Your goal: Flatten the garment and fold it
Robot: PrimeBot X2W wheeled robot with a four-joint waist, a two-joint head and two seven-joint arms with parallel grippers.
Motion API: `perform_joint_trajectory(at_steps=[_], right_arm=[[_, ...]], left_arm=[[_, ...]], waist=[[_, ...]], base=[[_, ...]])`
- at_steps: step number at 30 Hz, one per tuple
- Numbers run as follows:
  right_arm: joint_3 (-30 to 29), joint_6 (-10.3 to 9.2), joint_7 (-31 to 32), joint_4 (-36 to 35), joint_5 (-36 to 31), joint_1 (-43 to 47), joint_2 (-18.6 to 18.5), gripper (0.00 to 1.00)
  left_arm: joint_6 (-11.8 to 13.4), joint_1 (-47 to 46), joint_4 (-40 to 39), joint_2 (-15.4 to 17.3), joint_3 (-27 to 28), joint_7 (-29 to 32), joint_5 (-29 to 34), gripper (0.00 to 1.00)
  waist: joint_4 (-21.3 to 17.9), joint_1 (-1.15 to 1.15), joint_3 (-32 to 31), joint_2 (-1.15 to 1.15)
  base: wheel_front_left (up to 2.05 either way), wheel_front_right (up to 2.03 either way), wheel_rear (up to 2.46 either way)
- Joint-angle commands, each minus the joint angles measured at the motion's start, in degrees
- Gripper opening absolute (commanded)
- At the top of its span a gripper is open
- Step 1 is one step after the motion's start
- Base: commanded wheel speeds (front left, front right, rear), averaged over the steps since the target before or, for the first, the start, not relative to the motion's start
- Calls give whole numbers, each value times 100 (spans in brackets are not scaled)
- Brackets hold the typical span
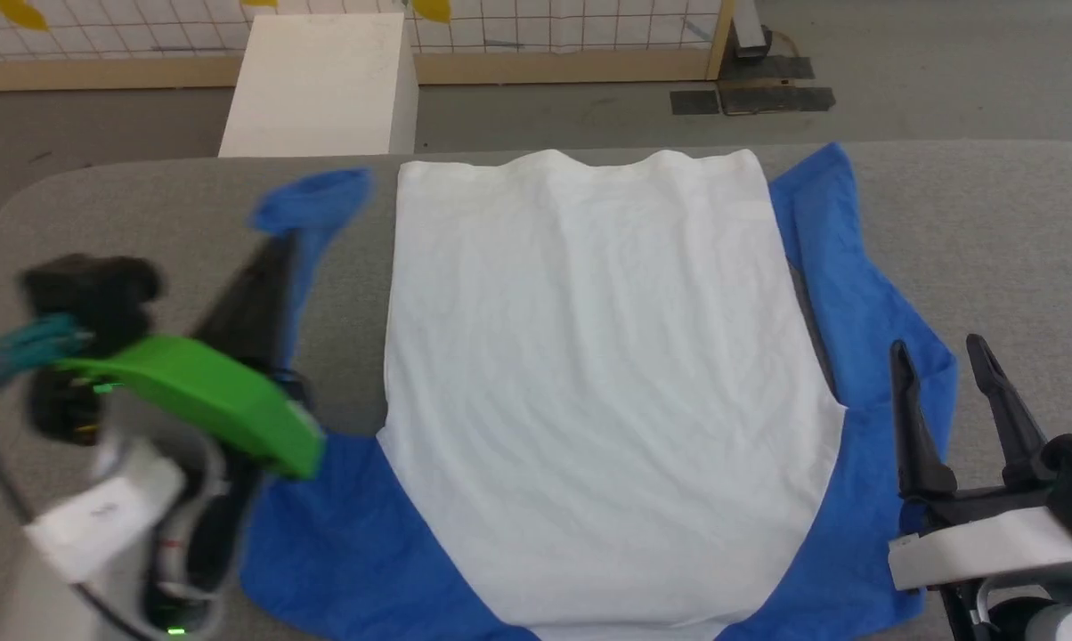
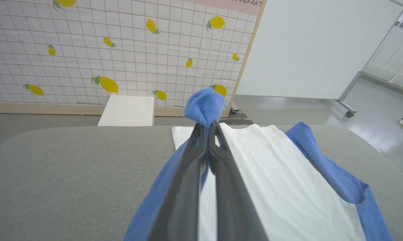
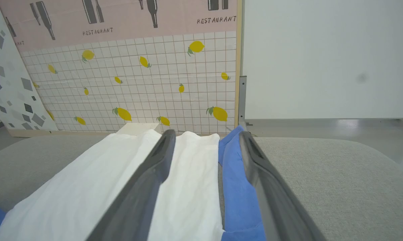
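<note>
One soft garment (image 1: pixel 580 374) lies on the grey table (image 1: pixel 144 205) in front of you. Its white body is spread flat with only small wrinkles. The blue shoulders are nearest you and the bottom edge is at the far side.

It is thin knit cloth, so I think it is light and floppy. It will sag where you lift it, and it can bunch up if you drag it. It will not break. It may slip out of a weak pinch, so take a good bite of cloth.

The left sleeve (image 1: pixel 313 200) is blue. Your left tool (image 2: pixel 206 129) is clenched on the end of it, and the cuff sticks out past the tips in a little bunch. That end looks lifted off the table.

The right sleeve (image 1: pixel 856 294) lies on the table just beside the white body, a bit bent. Your right tool (image 1: pixel 937 352) is released, with its two fingers wide apart and nothing in them. It hangs over that sleeve, near the shoulder.

I think the best places to hold are the edges: a cuff, a shoulder or a bottom corner. A pinch in the middle would only make a lump.

Past the table, a white box (image 1: pixel 322 85) stands on the floor.
</note>
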Motion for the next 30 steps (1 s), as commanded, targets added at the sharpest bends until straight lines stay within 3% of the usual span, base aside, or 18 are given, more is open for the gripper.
perform_joint_trajectory(at_steps=[1,5,10,14,15,25,30], right_arm=[[4,-9,1,-1,42,76,4,100],[31,-9,-7,25,64,98,4,100],[23,-9,-43,65,98,72,4,100],[81,-9,-70,107,130,41,4,100],[119,-9,-110,170,177,19,4,100],[299,-9,-225,309,263,-119,4,100],[395,-9,-267,353,305,-222,4,100]], left_arm=[[-38,-172,3,-188,-227,-27,41,0],[-140,-419,314,-856,-1188,-85,197,0],[-451,-609,1194,-1631,-2365,-195,214,0],[-587,-742,1909,-1821,-2865,-331,36,0],[-615,-908,2454,-1865,-3169,-475,29,0],[-454,-1498,3457,-1887,-4124,-1066,-236,0],[-350,-1901,4039,-1888,-4660,-1037,-109,0]], waist=[[-83,1,-15,0],[-223,1,21,0],[-489,1,83,0],[-695,1,157,0],[-865,1,218,0],[-1311,1,553,0],[-1526,1,709,0]], base=[[0,0,0],[0,0,0],[0,0,0],[0,0,0],[0,0,0],[0,0,0],[0,0,0]])
